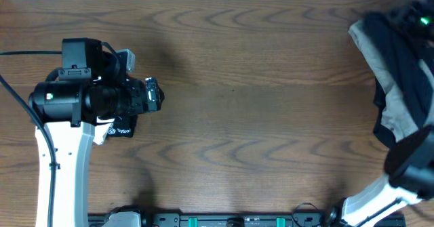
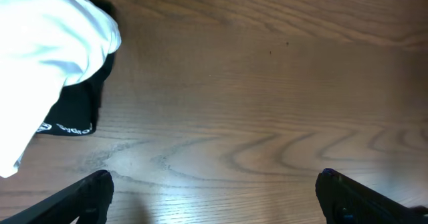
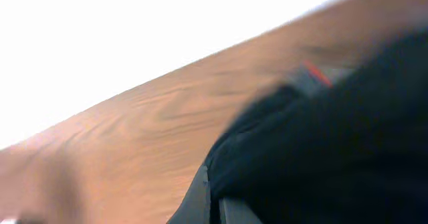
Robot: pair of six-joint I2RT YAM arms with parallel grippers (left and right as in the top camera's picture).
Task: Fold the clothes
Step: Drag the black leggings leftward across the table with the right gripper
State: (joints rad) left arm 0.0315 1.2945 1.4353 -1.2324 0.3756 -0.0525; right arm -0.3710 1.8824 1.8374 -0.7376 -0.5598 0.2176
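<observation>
The black pants (image 1: 407,71) hang in a bunch at the far right edge of the table, over a beige garment (image 1: 369,47). My right gripper (image 1: 418,17) is at the top right and looks shut on the black pants. In the right wrist view the black pants (image 3: 334,137) fill the lower right of the frame and cover the jaws (image 3: 221,200); a coral-red and grey waistband (image 3: 314,73) shows, blurred. My left gripper (image 1: 153,95) is open and empty over bare wood (image 2: 214,190). A white garment (image 2: 47,43) lies on a folded black garment (image 2: 73,110) just left of it.
The folded black garment with white lettering (image 1: 122,129) lies under the left arm (image 1: 68,98). The wooden table (image 1: 258,105) stretches between the arms. The right arm's base link (image 1: 407,159) crosses the lower right. The table's far edge runs along the top.
</observation>
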